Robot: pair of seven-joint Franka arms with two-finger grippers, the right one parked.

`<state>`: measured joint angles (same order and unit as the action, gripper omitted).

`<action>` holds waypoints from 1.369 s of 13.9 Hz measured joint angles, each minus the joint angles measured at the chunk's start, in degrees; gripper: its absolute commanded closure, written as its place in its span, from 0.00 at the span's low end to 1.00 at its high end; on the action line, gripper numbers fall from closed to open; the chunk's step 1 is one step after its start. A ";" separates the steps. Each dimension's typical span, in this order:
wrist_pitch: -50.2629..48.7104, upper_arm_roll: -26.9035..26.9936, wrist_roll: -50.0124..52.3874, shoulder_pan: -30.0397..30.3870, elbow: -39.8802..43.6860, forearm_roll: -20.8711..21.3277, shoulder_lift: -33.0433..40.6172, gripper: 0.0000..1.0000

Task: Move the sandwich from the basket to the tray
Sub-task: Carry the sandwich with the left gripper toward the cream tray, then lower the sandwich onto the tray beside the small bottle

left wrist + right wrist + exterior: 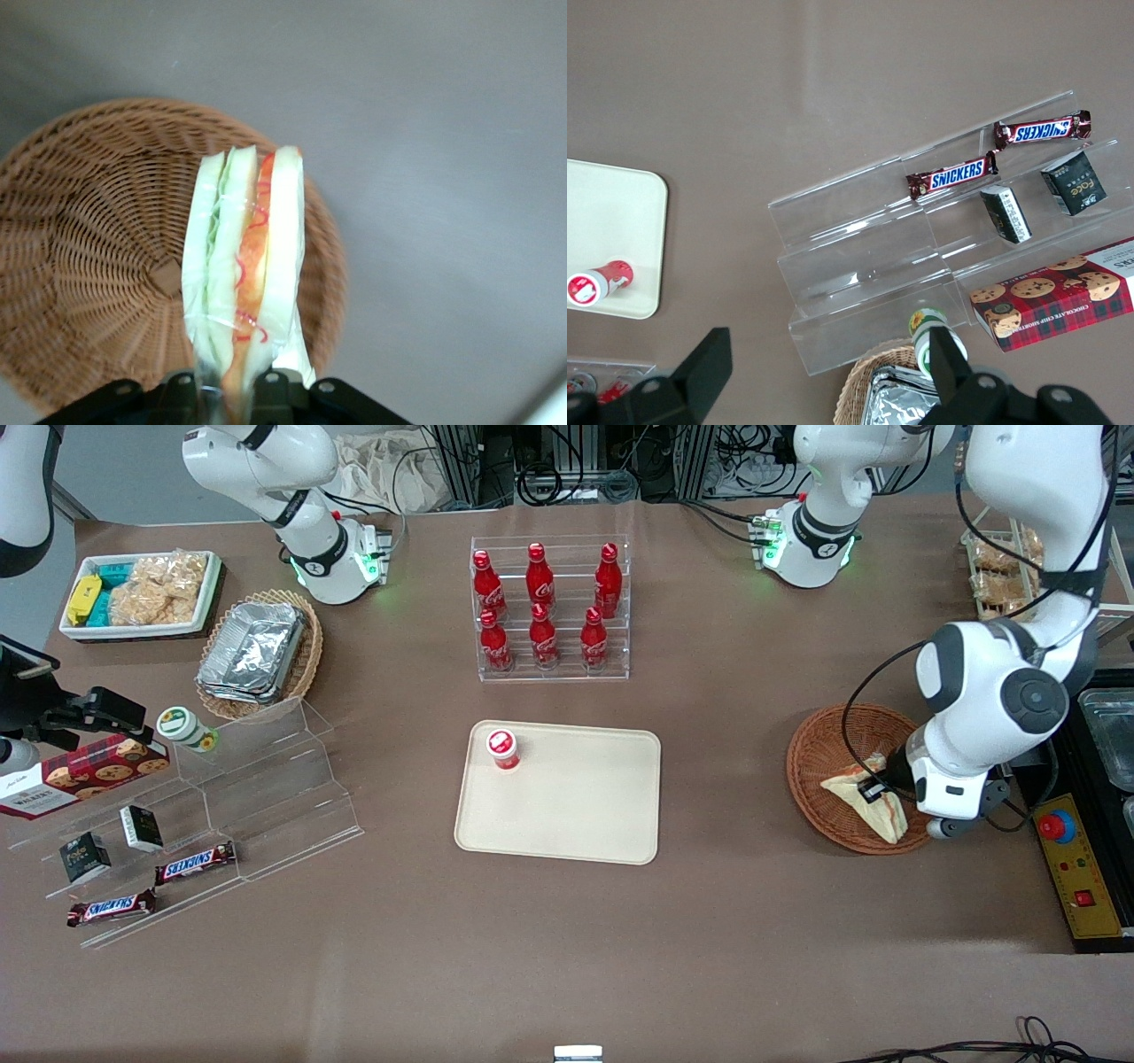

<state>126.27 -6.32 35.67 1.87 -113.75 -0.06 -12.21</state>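
**Sandwich clamped over the basket**

The basket (819,779) holds only the sandwich (864,802), which the gripper (877,791) grips with fingers (266,390) clamped on its end. The tray (576,815) carries a small red-capped cup (502,748). The arm hides part of the basket. In the wrist view the wedge's long axis runs straight out from the fingers.

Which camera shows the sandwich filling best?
The left wrist view: the sandwich shows its red and green layers edge-on, held in the gripper above the basket. The front view shows only a pale wedge, partly hidden; the right wrist view misses it.
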 measured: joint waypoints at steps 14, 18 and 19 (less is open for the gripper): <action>-25.97 -33.59 15.17 -0.94 23.63 18.47 -4.80 0.84; -21.18 -37.87 24.63 -5.87 23.27 33.98 -19.23 0.83; -20.41 -37.89 27.81 -8.13 23.28 38.18 -23.21 0.83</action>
<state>105.86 -44.20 63.47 -6.25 -90.46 38.13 -35.42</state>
